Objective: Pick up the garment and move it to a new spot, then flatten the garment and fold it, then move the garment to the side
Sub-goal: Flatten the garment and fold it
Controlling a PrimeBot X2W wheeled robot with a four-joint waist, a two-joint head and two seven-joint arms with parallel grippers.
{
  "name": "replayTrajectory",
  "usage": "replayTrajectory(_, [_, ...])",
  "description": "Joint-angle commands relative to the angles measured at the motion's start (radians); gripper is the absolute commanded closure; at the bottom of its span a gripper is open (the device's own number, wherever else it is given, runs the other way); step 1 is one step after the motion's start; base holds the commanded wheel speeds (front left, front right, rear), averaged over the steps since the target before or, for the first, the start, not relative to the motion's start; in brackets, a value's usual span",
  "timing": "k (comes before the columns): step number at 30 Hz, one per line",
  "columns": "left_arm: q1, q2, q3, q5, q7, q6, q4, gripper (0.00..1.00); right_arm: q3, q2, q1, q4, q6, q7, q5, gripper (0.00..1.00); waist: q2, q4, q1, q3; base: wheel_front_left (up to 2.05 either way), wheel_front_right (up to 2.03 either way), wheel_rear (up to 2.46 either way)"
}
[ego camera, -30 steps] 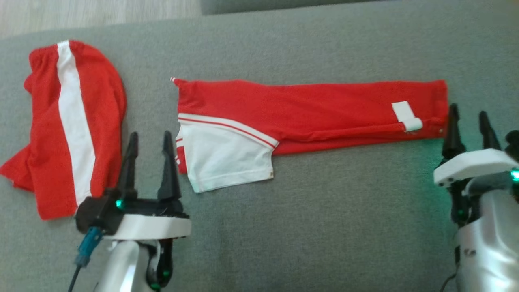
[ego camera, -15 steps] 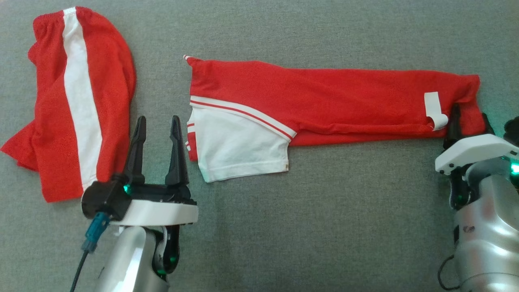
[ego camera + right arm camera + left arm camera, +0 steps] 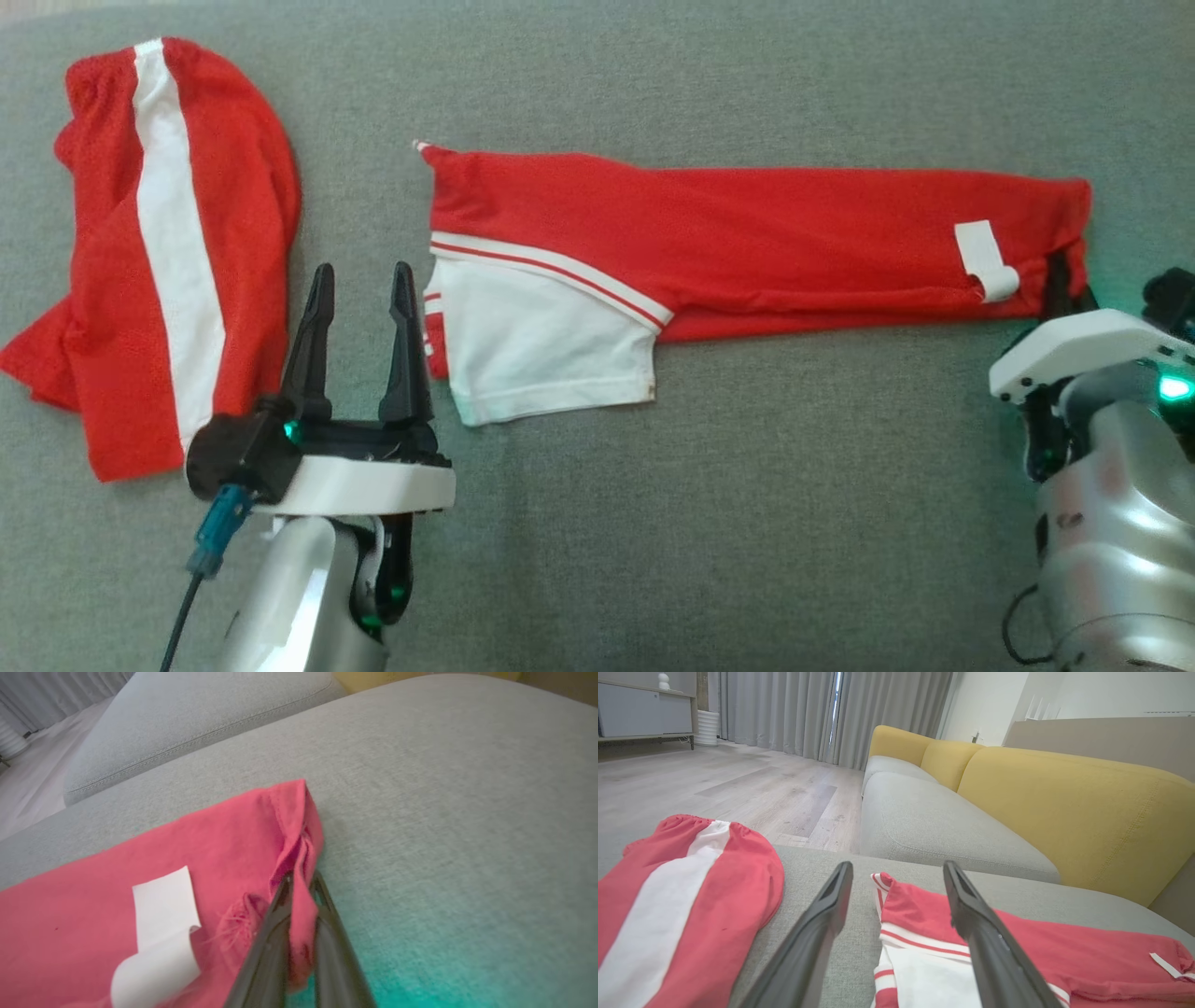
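The garment point(image 3: 747, 243), red with a white sleeve and a white label, lies stretched out left to right on the grey cushion point(image 3: 747, 523). My right gripper point(image 3: 1067, 285) is at its right end, shut on the red hem. In the right wrist view the right gripper point(image 3: 301, 881) pinches a fold of the garment point(image 3: 224, 826) between both fingers, just right of the curled white label point(image 3: 163, 905). My left gripper point(image 3: 362, 275) stands open beside the white sleeve at the garment's left end. In the left wrist view the left gripper point(image 3: 896, 868) is over the garment's point(image 3: 1064, 952) left corner, holding nothing.
A second red garment with a white stripe point(image 3: 168, 252) lies crumpled at the far left, also seen as the striped garment point(image 3: 668, 900). Beyond the cushion are a grey sofa seat point(image 3: 934, 830), yellow back cushions point(image 3: 1064, 802) and wooden floor point(image 3: 714, 784).
My right gripper has moved down onto the garment's right end and shut on the hem. The head camera has shifted. My left gripper has stayed open in place.
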State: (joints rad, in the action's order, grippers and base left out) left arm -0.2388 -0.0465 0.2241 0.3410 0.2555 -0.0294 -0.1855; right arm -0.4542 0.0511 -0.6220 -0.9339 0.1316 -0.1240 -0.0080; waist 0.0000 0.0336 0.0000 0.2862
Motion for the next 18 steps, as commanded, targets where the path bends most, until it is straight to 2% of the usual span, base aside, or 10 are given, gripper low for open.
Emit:
replayTrajectory(1, [-0.012,-0.004,-0.035,0.001,0.006,0.003,0.028,0.00,0.005,0.013,-0.004,0.023,-0.001,-0.010,-0.004,1.00,0.0000,-0.004,0.0000,-0.006,0.00,0.00,0.00])
replayTrajectory(11, [-0.015,-0.004,-0.021,-0.015,0.006,-0.005,0.046,0.00,-0.128,0.146,0.028,0.050,-0.001,-0.012,-0.024,1.00,0.0000,-0.008,0.0000,-0.048,0.00,0.00,0.00])
replayTrajectory(14, [-0.006,-0.004,-0.024,-0.019,0.006,-0.005,0.055,0.00,-0.135,0.148,0.028,0.056,-0.001,-0.017,-0.027,1.00,0.0000,-0.011,0.0000,-0.063,0.00,0.00,0.00])
replayTrajectory(18, [0.011,-0.004,-0.022,-0.022,0.006,-0.004,0.068,0.00,-0.098,0.117,0.018,0.073,-0.001,-0.029,-0.007,1.00,0.0000,-0.010,0.0000,-0.095,0.00,0.00,0.00])
